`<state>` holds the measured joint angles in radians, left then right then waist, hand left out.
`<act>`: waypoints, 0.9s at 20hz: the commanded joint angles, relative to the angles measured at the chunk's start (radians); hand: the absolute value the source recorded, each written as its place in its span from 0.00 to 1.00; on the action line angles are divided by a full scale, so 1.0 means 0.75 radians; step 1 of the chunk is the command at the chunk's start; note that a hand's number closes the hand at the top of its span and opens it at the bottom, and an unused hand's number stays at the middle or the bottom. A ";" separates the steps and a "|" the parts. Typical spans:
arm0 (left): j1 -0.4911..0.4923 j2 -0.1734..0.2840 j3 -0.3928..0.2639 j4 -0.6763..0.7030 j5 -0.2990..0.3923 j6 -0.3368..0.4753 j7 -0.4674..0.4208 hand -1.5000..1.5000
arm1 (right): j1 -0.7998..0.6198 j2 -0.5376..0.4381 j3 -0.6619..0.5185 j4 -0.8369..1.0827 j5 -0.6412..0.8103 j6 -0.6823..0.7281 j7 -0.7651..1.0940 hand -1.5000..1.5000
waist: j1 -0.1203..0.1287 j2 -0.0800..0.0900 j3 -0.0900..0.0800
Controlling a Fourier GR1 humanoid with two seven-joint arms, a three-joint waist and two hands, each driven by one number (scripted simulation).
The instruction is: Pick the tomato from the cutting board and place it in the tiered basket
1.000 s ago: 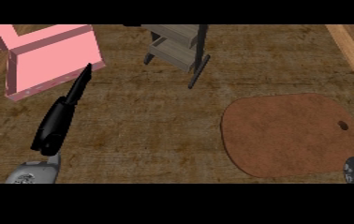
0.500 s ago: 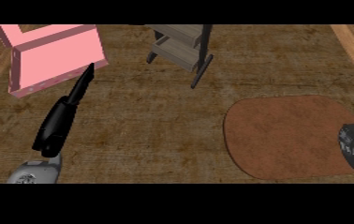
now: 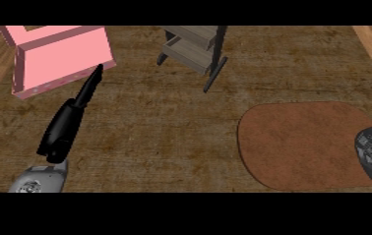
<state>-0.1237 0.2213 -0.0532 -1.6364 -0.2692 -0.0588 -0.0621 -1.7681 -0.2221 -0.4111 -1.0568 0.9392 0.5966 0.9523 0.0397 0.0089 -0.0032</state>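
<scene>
The robot's left hand (image 3: 71,117) stretches diagonally across the dark wooden counter (image 3: 167,131), its black fingers held straight and together, holding nothing, with the fingertips reaching the lower corner of a pink box (image 3: 62,57) at upper left. Its grey forearm (image 3: 40,179) enters from the lower left edge. At the right edge, only a sliver of the right hand (image 3: 364,148) shows over the rounded brown cutting board (image 3: 301,145); whether its fingers are spread or curled cannot be told. The grey tiered basket (image 3: 193,49) stands at the top centre of the counter, well apart from the board. The tomato cannot be seen on the board or in the basket.
</scene>
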 commanded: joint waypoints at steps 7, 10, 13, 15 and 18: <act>0.009 -0.015 -0.016 -0.036 -0.014 -0.003 0.023 0.50 | -0.076 0.076 -0.036 0.525 0.070 -0.460 -0.123 1.00 | 0.029 0.014 0.000; 0.013 -0.008 -0.002 -0.021 0.004 -0.014 -0.028 0.50 | -0.060 0.066 -0.045 0.639 0.083 -0.551 -0.186 1.00 | 0.030 0.020 -0.001; -0.047 -0.004 -0.001 -0.019 -0.015 -0.010 0.018 0.50 | -0.039 0.101 -0.129 0.650 0.039 -0.767 -0.190 1.00 | 0.031 0.027 0.000; 0.008 -0.004 -0.011 -0.033 0.001 -0.028 -0.027 0.50 | -0.028 0.115 -0.181 0.700 -0.018 -0.816 -0.263 0.00 | 0.056 0.031 0.000; -0.053 -0.022 -0.035 -0.012 -0.026 -0.020 0.017 0.50 | -0.003 0.146 -0.197 0.756 -0.042 -0.919 -0.396 0.00 | 0.059 0.040 0.000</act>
<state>-0.1433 0.2095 -0.0700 -1.6600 -0.2800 -0.0710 -0.0557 -1.7971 -0.1268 -0.5229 -0.5387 0.9409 0.0088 0.7560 0.0785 0.0319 -0.0035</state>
